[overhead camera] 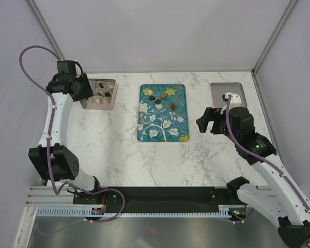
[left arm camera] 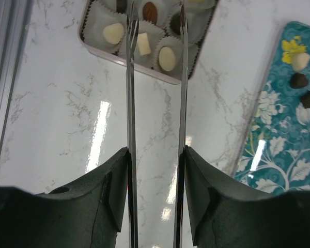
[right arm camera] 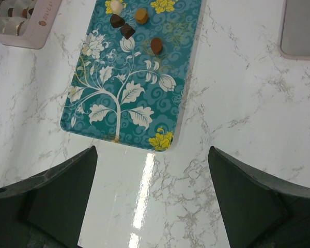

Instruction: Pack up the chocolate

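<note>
Well, the chocolate (right arm camera: 156,45) lay in two places. A few loose pieces, dark, brown and one cream, were bunched at the far end of the tray (overhead camera: 163,129). More sat in paper cups (left arm camera: 99,23) in the box (overhead camera: 99,108) to the tray's left. How many the box held I could not tell. From above, my left gripper (left arm camera: 156,155) covered its left side, and my left wrist view cut off its far rows. My right wrist view caught only one corner of it. Seen from above, the pieces were too small for their shapes to be clear.

My left fingers were clenched on the tongs (left arm camera: 130,103), whose two blades ran out parallel and apart, with their tips over the box's near cups. Whether the tips touched anything was unclear. That arm reached far back and left, elbow bent, wrist above the box.

My right gripper (right arm camera: 152,150) hung spread wide with nothing in it, over the table (overhead camera: 124,139) by the tray's right edge. That arm stretched forward in front of the lid (overhead camera: 219,90), hiding part of it.
</note>
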Motion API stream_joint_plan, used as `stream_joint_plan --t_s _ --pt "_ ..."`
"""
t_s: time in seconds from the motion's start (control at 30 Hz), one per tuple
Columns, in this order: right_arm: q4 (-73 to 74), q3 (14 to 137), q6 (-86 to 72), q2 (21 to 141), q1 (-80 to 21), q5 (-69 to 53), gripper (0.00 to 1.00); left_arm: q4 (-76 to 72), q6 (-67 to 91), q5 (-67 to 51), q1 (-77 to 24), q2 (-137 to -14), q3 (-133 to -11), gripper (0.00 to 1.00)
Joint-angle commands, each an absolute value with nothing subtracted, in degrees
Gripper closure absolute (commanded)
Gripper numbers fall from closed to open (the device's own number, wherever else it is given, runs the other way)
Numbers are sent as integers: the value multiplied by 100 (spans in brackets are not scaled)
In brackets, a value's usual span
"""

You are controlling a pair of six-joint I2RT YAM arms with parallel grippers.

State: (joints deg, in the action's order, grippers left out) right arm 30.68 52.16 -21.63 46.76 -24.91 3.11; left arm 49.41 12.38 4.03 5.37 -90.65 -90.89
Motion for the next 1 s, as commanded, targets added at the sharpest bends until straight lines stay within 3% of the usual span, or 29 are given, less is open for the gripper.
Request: stream_joint_plan --t_s 0.0,0.37,0.6,0.97 --pt "3111 5414 -2127 4579 -2487 396 3 4746 1169 -491 484 -8403 -9044 48" --pt "3217 5502 -2373 4447 -2487 123 3 4088 1458 -1019 -404 -7076 -7367 47" --pt "3269 5449 -2443 4359 -2487 132 4 3771 1731 -599 -1159 -7180 -6461 47" --pt "3278 5370 -2417 4342 -2479 97 4 3463 2057 -132 -1362 -7075 -5626 47"
